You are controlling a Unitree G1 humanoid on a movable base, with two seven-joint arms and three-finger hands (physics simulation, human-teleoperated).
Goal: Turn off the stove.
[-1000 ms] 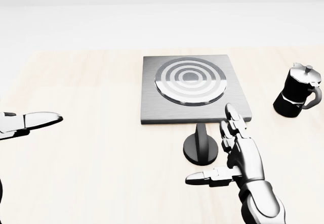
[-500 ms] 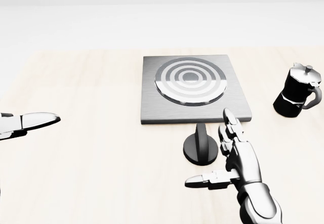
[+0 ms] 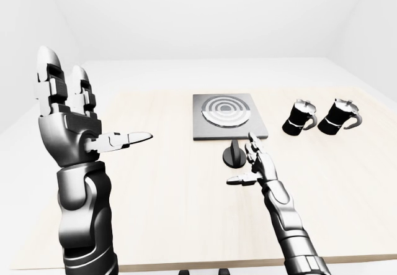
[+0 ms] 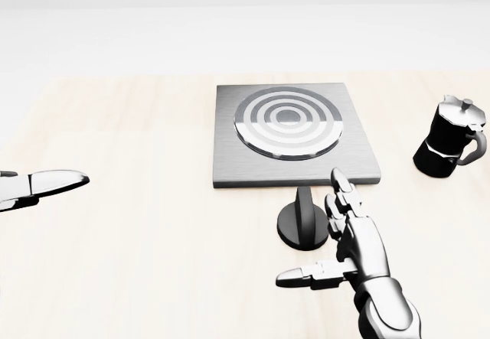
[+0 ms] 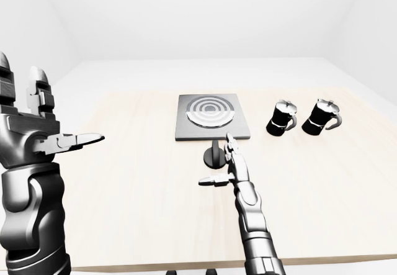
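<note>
The stove (image 4: 291,134) is a square grey plate with a round burner of concentric rings, lying flat on the pale wooden table (image 4: 138,255) at the upper centre of the head view. Its control knob (image 4: 304,223) is a separate black disc with an upright handle bar, standing on the table just below the lower edge of the stove plate, apart from it.

The right hand (image 4: 354,251) is positioned just right of the knob, near it; contact cannot be confirmed. Its fingers (image 4: 342,193) are extended upward in the view and spread apart, and the thumb points left, below the knob. The hand holds nothing.

The left hand (image 3: 65,120) is raised well above the table at the left of the left-eye view, palm open, fingers upright and apart, thumb pointing right. It holds nothing. In the head view only its thumb tip shows at the left edge.

Two black moka pots (image 3: 301,117) (image 3: 340,116) stand side by side on the table, right of the stove and well apart from it. Only one shows in the head view.

No brand, label or writing is legible on any item.
</note>
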